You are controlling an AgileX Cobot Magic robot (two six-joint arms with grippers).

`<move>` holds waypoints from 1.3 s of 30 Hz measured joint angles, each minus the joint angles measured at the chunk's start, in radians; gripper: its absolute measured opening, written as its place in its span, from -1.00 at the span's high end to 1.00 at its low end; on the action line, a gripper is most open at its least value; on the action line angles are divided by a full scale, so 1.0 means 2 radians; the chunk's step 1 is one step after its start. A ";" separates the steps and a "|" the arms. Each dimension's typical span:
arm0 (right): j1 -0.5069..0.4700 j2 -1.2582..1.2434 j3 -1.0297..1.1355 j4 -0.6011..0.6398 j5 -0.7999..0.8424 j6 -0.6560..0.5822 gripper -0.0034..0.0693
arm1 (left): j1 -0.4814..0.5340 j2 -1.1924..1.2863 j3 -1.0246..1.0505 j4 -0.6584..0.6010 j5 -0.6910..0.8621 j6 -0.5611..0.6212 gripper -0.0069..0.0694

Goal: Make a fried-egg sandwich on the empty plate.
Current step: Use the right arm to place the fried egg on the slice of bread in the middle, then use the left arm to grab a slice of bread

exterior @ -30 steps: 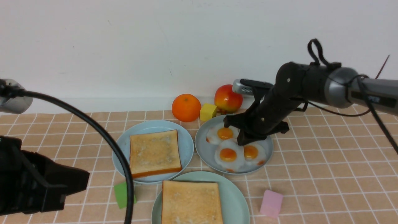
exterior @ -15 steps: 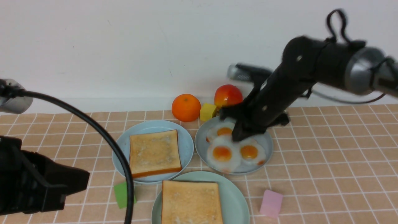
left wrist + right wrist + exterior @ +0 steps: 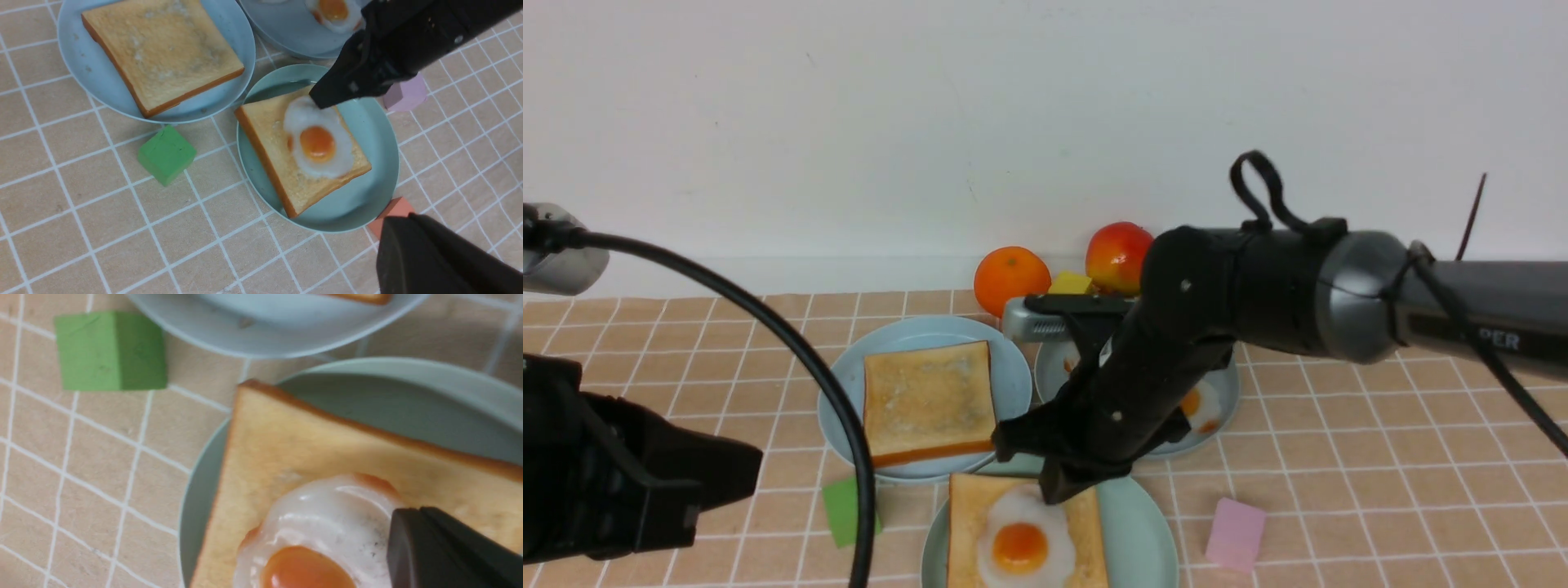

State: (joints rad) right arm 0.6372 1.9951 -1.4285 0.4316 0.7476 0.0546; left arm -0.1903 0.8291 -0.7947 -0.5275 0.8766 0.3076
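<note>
A toast slice (image 3: pixel 968 523) lies on the mint-green plate (image 3: pixel 1143 523) at the front centre. A fried egg (image 3: pixel 1017 543) lies on top of it. My right gripper (image 3: pixel 1058 490) is low over the plate's far side, its fingers shut on the egg's white edge, as the right wrist view (image 3: pixel 394 539) shows. The second toast slice (image 3: pixel 927 400) lies on the sky-blue plate (image 3: pixel 1013 367) behind on the left. My left gripper (image 3: pixel 747 469) hangs shut and empty at the front left, apart from both plates; its closed fingertips show in the left wrist view (image 3: pixel 392 222).
The grey-blue plate (image 3: pixel 1225 400) behind my right arm holds more eggs (image 3: pixel 1201 404). An orange (image 3: pixel 1010 278), an apple (image 3: pixel 1115 253) and a yellow block (image 3: pixel 1070 283) stand by the wall. A green block (image 3: pixel 837 510), a pink block (image 3: pixel 1236 532) and an orange-red block (image 3: pixel 394 208) lie near the mint plate.
My right gripper lifted one egg off the grey-blue plate and carried it forward and left. The egg now rests on the toast on the mint plate. The left arm has not moved.
</note>
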 joint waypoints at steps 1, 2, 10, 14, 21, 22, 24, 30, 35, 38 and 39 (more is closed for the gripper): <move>0.000 0.000 0.000 0.000 0.000 0.000 0.84 | 0.000 0.000 0.000 0.000 0.000 -0.001 0.81; 0.002 0.000 0.000 0.000 -0.004 0.000 0.78 | 0.000 0.000 0.000 0.000 0.000 -0.005 0.81; 0.000 -0.025 0.001 -0.019 0.010 0.000 -0.04 | 0.000 0.002 0.044 0.003 -0.066 -0.073 0.69; 0.000 -0.065 0.003 -0.046 0.028 0.000 -0.30 | 0.000 0.022 0.070 0.018 -0.099 -0.112 0.56; -0.001 -0.170 0.006 -0.069 0.068 0.000 -0.38 | 0.000 0.146 0.059 0.031 -0.133 -0.191 0.09; -0.001 -0.192 0.016 -0.070 0.069 -0.003 -0.34 | 0.000 0.182 0.039 0.030 -0.136 -0.201 0.01; -0.001 -0.218 0.034 -0.070 0.068 -0.012 -0.29 | 0.000 0.224 0.018 0.030 -0.138 -0.204 -0.05; -0.001 -0.333 0.151 -0.063 0.057 -0.080 0.18 | 0.000 0.365 -0.088 0.036 -0.148 -0.188 -0.08; -0.001 -0.431 0.227 -0.054 0.056 -0.101 0.83 | 0.000 0.458 -0.168 0.053 -0.153 -0.168 -0.05; -0.001 -0.483 0.260 -0.054 0.056 -0.103 0.94 | 0.000 0.505 -0.210 0.073 -0.150 -0.168 -0.03; -0.001 -0.498 0.266 -0.054 0.056 -0.104 0.94 | 0.000 0.516 -0.220 0.078 -0.149 -0.170 -0.03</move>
State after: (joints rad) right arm 0.6359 0.9996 -0.8959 0.3231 0.8591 -0.1524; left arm -0.1903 1.8612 -1.2345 -0.3719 0.5795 -0.0322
